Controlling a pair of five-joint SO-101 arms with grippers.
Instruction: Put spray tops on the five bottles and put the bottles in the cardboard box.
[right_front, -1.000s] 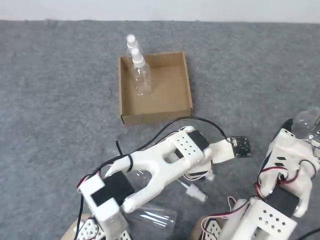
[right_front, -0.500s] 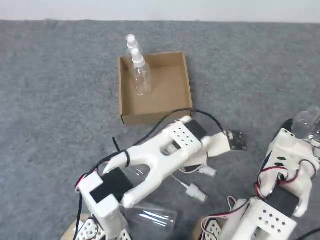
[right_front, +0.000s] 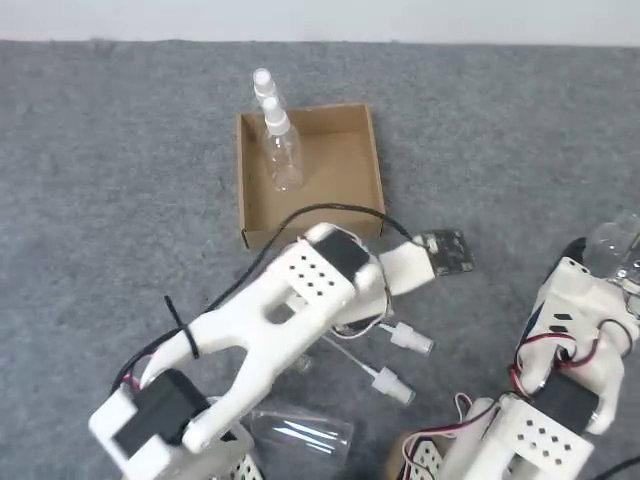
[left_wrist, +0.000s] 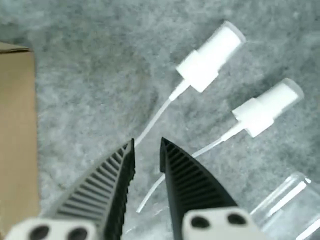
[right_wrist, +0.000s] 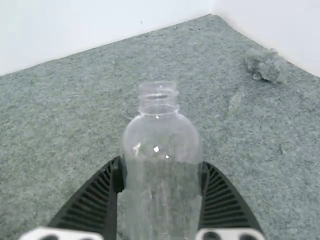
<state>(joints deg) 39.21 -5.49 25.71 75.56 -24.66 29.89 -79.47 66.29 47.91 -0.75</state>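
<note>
Two done so far: one clear plastic bottle with white spray top (right_front: 284, 158) stands in the upper-left corner of the brown cardboard box (right_front: 350, 215), and a second capped bottle (right_front: 263, 85) is at its far rim, in or out unclear. Left to do: right gripper (right_wrist: 160, 172) fingers pinch an uncapped clear bottle (right_wrist: 160, 130), and a bare bottle (right_front: 300, 435) lies on the grey table (right_front: 100, 200). The left wrist view adds the left gripper (left_wrist: 147, 144): fingers slightly parted, empty, over the loose white spray tops (left_wrist: 210, 57).
</note>
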